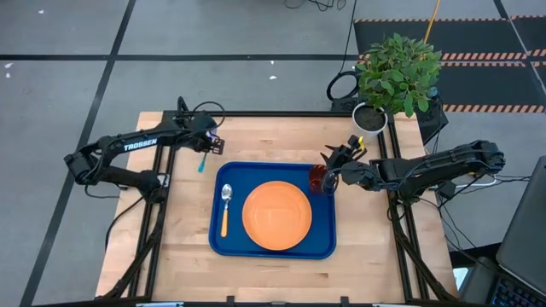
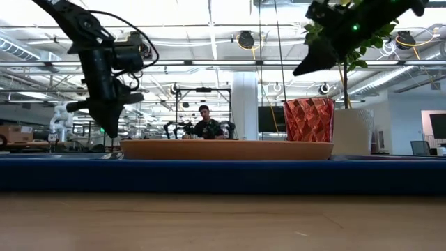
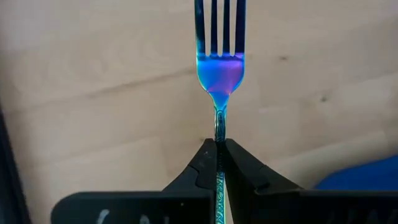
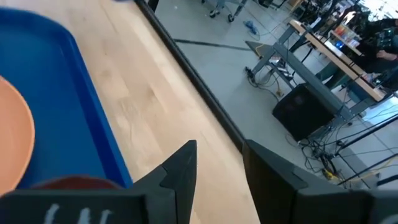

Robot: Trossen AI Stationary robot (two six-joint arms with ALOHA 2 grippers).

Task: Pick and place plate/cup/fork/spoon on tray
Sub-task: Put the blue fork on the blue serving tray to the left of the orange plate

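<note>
From above, the left gripper (image 1: 207, 143) sits over the bare wood just past the tray's (image 1: 217, 241) far left corner, pinched tight on the fork (image 1: 202, 160), which is held about level; the spoon (image 1: 225, 207) lies in the tray's left part, the plate (image 1: 276, 215) fills the middle, and the cup (image 1: 320, 180) stands in the far right corner; the right gripper (image 1: 350, 152) is just beside the cup with its jaws apart, not holding anything as far as I can tell; the potted plant (image 1: 394, 72) sits behind it.

Down at table level the tray rim (image 2: 223, 174) blocks most of the spoon, and only the plate's edge (image 2: 226, 149) shows; the cup (image 2: 307, 119) is clear, next to the white pot (image 2: 352, 130); the left gripper (image 2: 106, 115) hangs at left, but the fork is hard to pick out there; the right gripper (image 2: 313, 61) is up top and partly cut off; a person (image 2: 205, 124) sits far back.

Left wrist: the fingers (image 3: 202, 168) are clamped on the fork's handle (image 3: 219, 70), tines pointing away over the wood.

Right wrist: fingers (image 4: 180, 168) spread with nothing between them; a sliver of the cup (image 4: 74, 183), the plate (image 4: 13, 146) and the tray (image 4: 68, 81) show, all cut off.
</note>
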